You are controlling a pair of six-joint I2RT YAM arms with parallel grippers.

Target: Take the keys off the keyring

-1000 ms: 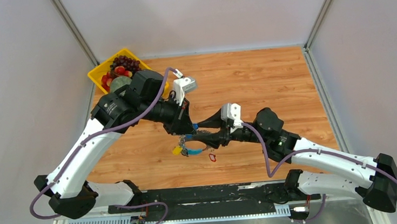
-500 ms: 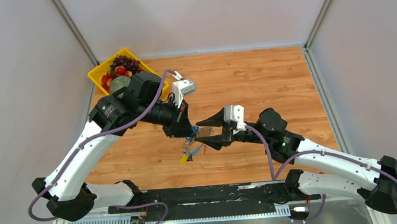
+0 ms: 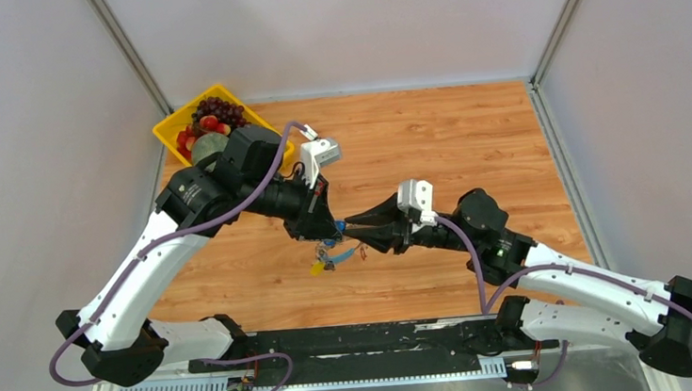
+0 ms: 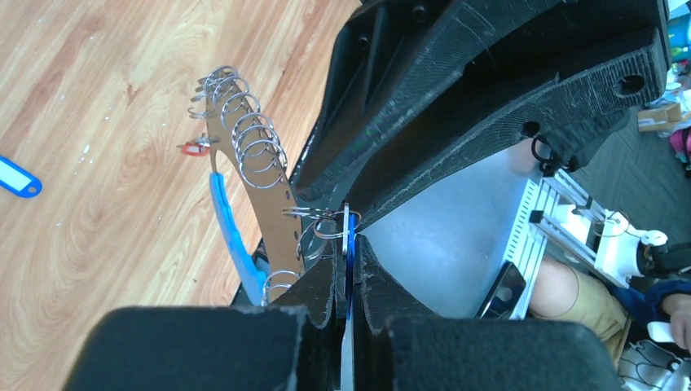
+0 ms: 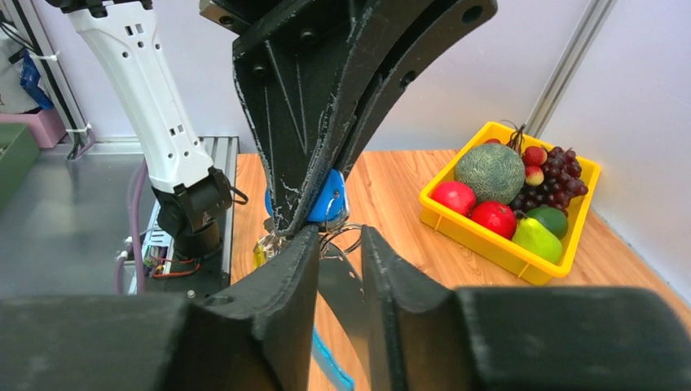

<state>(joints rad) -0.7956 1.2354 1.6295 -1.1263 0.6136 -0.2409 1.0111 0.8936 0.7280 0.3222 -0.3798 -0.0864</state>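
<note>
Left gripper (image 4: 348,240) clamps blue-headed key (image 5: 324,198) at end of keyring (image 4: 231,232); right gripper (image 5: 340,236), opposite, has part-open fingers at keyring, not yet gripping; yellow-headed key (image 3: 316,268) dangles below keyring.

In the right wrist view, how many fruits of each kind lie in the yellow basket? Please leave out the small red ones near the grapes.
Netted green melon: 1
Large red round fruit: 2
Bunch of dark grapes: 1
Smooth green fruit: 2
Total: 6
</note>
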